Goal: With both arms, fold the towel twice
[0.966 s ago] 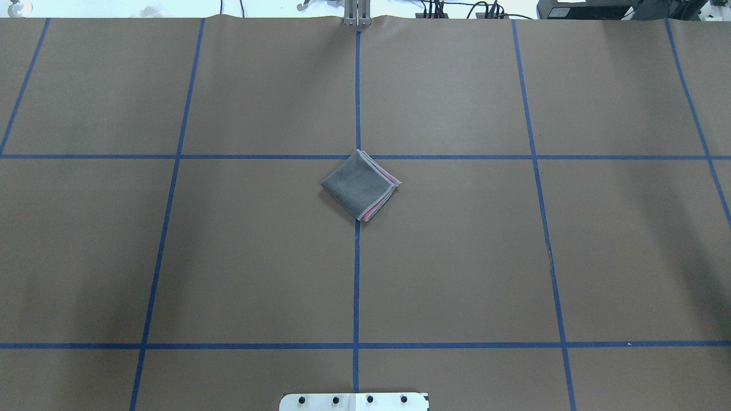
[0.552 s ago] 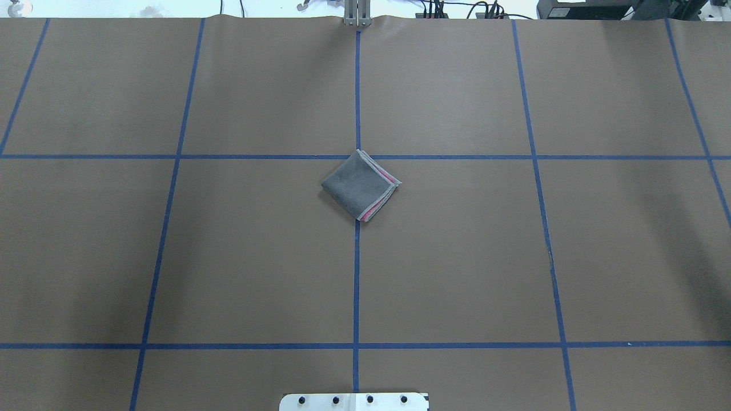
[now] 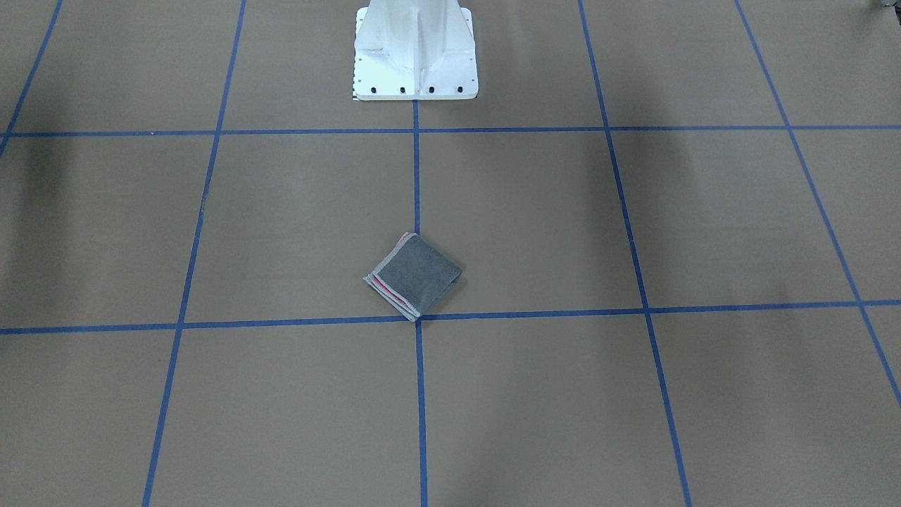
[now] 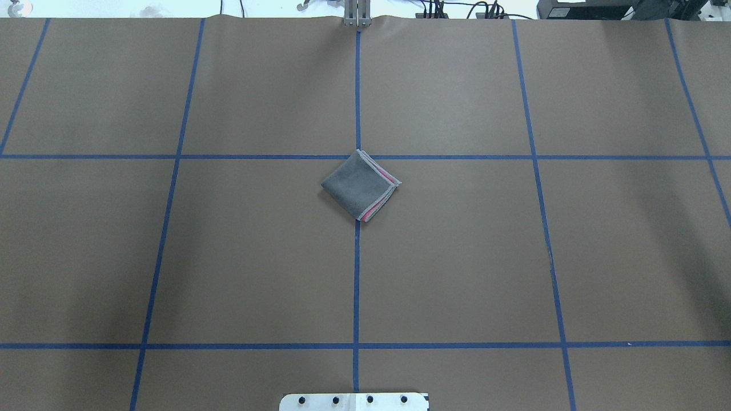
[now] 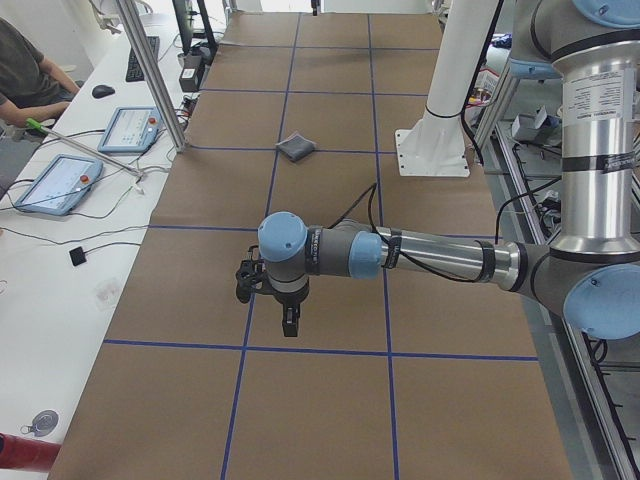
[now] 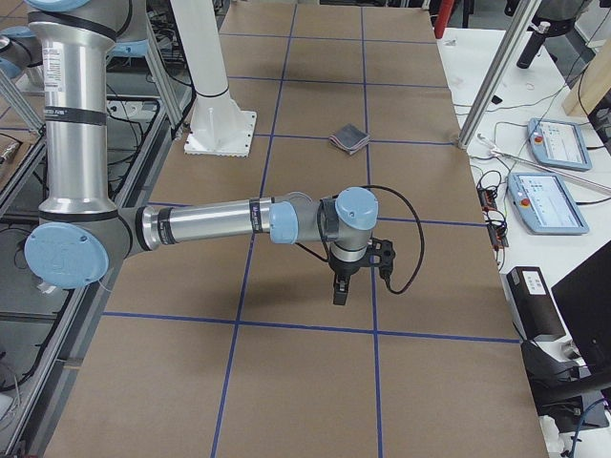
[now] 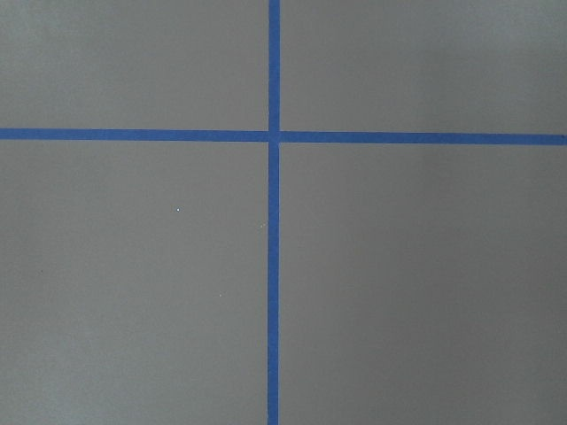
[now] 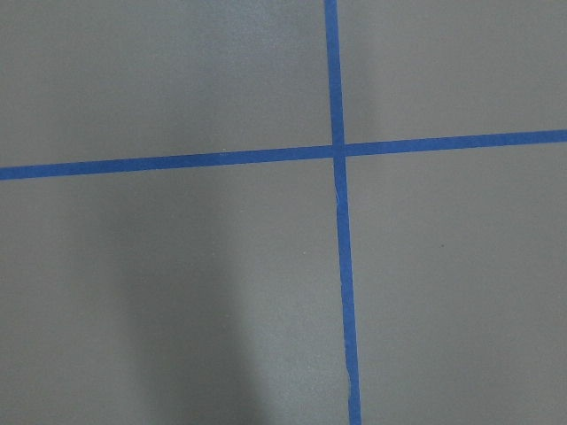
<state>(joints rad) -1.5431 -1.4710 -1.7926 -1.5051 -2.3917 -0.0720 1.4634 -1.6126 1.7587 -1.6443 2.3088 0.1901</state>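
Note:
The towel lies folded into a small square at the table's centre, grey face up, with pink layers and pale hem showing along one side. It also shows far off in the side views. Neither arm touches it. My left gripper points down over the brown paper, far from the towel, toward the table's left end. My right gripper hangs likewise toward the right end. Both show only in the side views, so I cannot tell whether they are open or shut. The wrist views hold only paper and blue tape.
The white bolted pedestal stands at the robot's side of the table. Blue tape lines grid the brown paper. Beyond the far edge are aluminium posts, control tablets and a seated person.

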